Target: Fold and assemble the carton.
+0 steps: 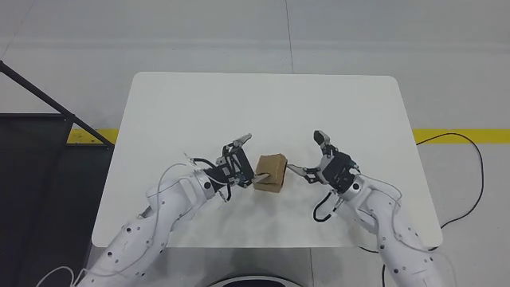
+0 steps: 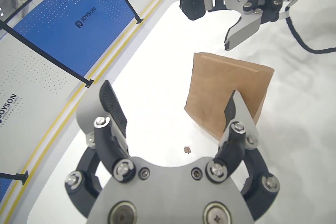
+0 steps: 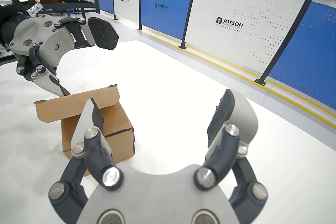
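Carton (image 1: 271,174), plain brown with its lid flap raised, stands near the worktop's (image 1: 199,104) middle, between both hands. Left hand (image 1: 251,158), spread, touches the flap with one fingertip; right hand (image 1: 307,153), spread, sits just beside. Best press the flap down while bracing the opposite wall. Its faces look unprinted; barrier panels (image 3: 236,25) behind carry a logo.

White jointed arms (image 1: 174,205), black cables (image 2: 295,33); silver screws (image 2: 122,169), seemingly ribbed black pads (image 2: 113,104) on jaws
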